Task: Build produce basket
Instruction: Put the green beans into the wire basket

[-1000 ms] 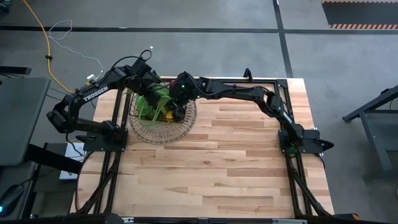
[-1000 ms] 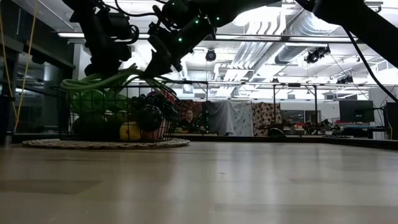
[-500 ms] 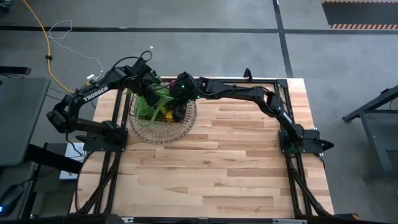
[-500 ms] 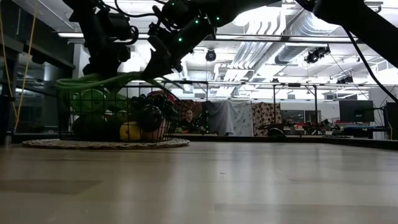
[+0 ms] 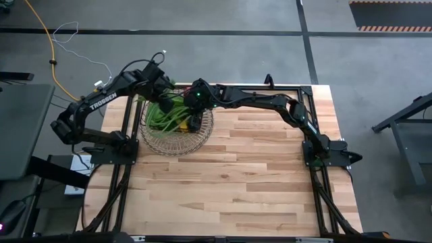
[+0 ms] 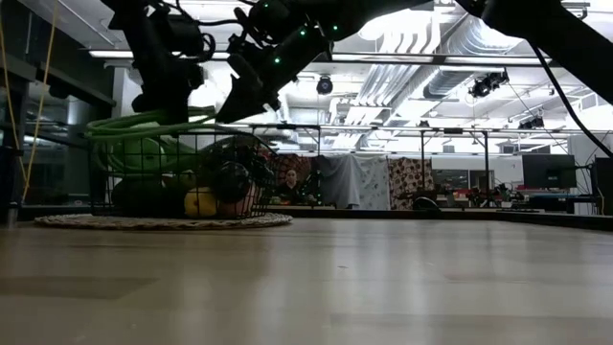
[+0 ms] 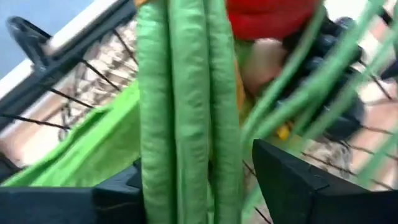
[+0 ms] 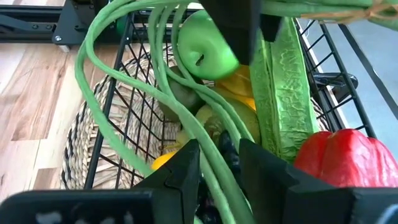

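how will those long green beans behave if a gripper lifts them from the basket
Probably floppy: the long green beans curve and droop over the basket rim. Likely light, being thin strands. They may snag, since several thread between the wires and other produce.

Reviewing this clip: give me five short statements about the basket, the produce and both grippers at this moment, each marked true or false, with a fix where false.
1. The basket stands near the table's left rear corner. True.
2. Long green beans pass between the left gripper and its open fingers. True.
3. The red pepper lies on the bare table. False: it is inside the basket.
4. The right gripper waits over the table's right edge. False: it is at the basket, with bean strands between its fingers.
5. A green apple is in the basket. True.
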Robot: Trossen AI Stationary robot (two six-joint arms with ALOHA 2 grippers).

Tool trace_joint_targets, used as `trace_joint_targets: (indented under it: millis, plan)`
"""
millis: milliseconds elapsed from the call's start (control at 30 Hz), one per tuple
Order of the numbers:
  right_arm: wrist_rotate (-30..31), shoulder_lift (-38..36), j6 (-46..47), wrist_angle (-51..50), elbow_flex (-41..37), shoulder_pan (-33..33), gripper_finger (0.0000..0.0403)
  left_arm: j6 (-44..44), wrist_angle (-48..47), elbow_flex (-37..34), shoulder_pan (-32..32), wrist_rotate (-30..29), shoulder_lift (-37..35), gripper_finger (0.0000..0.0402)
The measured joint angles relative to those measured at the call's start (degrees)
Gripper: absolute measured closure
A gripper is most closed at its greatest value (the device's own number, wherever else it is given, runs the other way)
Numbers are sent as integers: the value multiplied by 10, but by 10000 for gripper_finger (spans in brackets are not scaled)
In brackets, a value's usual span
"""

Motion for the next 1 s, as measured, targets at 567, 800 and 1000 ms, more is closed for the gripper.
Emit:
trace_joint_targets:
  millis: [567, 800, 1000]
  plan:
    - [29, 0, -5, -8, 0, 0, 297, 0, -47, 95, 0, -52, 0, 150]
    - [56, 0, -25, -10, 0, 0, 297, -11, -46, 131, -2, -55, 0, 144]
    - [72, 0, -57, -20, 0, 0, 297, -16, -40, 133, -10, -55, 0, 144]
